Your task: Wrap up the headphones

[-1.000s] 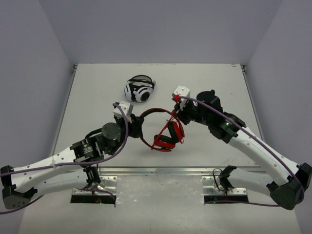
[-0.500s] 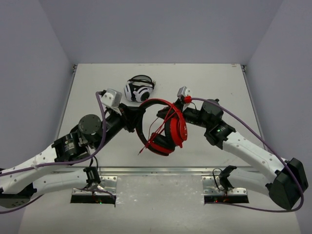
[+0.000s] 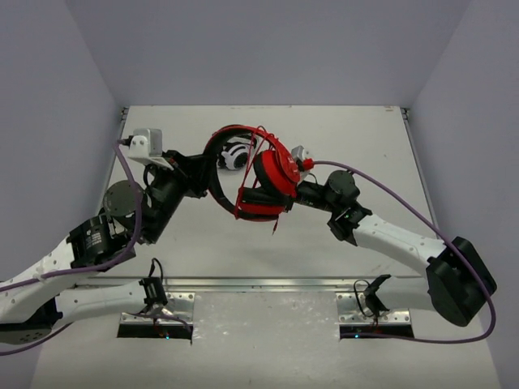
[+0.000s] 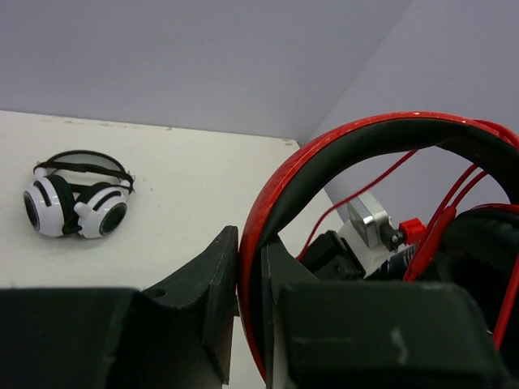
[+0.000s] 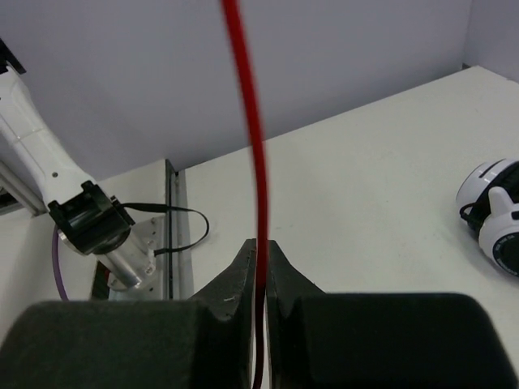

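Note:
The red headphones [image 3: 261, 173] hang in the air above the middle of the table, with the thin red cable [image 3: 258, 162] looped over the ear cups and a loose end dangling below. My left gripper [image 3: 212, 173] is shut on the red headband, which shows in the left wrist view [image 4: 340, 138] clamped between both fingers. My right gripper [image 3: 274, 193] sits below the ear cups and is shut on the red cable [image 5: 247, 97], which runs straight up from between its fingertips [image 5: 259, 251].
White-and-black headphones [image 3: 236, 154] lie on the table at the back, partly hidden behind the red ones; they also show in the left wrist view [image 4: 77, 203] and the right wrist view [image 5: 496, 212]. A metal rail [image 3: 268, 284] runs along the near edge.
The left arm has raised the red headphones higher and carried them toward the back. The left wrist has swung back and to the left. The cable stays looped over the ear cups.

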`<control>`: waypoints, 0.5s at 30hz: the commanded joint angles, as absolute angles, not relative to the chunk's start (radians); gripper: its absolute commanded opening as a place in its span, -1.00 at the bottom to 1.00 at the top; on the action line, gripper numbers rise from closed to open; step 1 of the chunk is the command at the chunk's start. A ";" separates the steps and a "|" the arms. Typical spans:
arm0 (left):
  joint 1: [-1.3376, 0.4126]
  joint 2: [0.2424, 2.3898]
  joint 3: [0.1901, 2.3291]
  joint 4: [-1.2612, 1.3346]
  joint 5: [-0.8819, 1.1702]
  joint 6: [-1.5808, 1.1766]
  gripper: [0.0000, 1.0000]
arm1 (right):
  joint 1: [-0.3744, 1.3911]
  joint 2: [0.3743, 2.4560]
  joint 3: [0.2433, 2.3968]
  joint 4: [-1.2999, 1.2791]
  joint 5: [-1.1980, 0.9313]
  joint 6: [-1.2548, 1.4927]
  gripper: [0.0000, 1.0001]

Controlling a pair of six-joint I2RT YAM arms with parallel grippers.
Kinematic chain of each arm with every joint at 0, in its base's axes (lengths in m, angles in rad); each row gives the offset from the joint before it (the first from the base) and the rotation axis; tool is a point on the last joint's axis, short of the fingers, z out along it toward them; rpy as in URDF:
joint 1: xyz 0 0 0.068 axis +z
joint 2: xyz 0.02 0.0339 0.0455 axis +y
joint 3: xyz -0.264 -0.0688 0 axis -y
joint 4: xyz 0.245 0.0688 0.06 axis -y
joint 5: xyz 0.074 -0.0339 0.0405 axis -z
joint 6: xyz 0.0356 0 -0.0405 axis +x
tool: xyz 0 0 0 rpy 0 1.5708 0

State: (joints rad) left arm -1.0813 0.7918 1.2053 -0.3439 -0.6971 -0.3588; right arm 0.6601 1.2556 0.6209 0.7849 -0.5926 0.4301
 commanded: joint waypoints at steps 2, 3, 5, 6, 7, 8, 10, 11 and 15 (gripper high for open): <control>-1.091 0.802 1.276 -0.249 -0.839 -0.439 -0.99 | 0.655 1.256 0.594 0.936 -0.638 0.497 -0.93; -1.089 0.807 1.278 -0.252 -0.897 -0.449 -0.99 | 0.655 1.253 0.586 0.945 -0.638 0.505 -0.93; -1.091 0.818 1.282 -0.259 -0.951 -0.480 -0.99 | 0.658 1.238 0.552 0.969 -0.637 0.521 -0.90; -1.091 0.822 1.285 -0.258 -1.012 -0.483 -0.99 | 0.661 1.232 0.520 0.986 -0.635 0.532 -0.89; -1.091 0.828 1.287 -0.256 -1.035 -0.498 -0.99 | 0.663 1.229 0.503 1.002 -0.631 0.541 -0.87; -1.091 0.839 1.289 -0.247 -1.057 -0.499 -0.99 | 0.672 1.224 0.489 1.012 -0.626 0.549 -0.90; -1.091 0.867 1.293 -0.233 -1.103 -0.511 -0.99 | 0.695 1.213 0.462 1.011 -0.600 0.537 -0.97; -1.091 0.877 1.295 -0.229 -1.115 -0.517 -0.99 | 0.722 1.209 0.462 0.976 -0.589 0.508 -0.97; -1.091 0.937 1.308 -0.230 -1.195 -0.569 -0.99 | 0.842 1.183 0.515 0.777 -0.464 0.376 -0.97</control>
State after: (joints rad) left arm -1.0813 0.9138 1.2407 -0.3408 -1.0893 -0.4778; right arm 0.7658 1.2228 0.4648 0.8852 -0.5499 0.4683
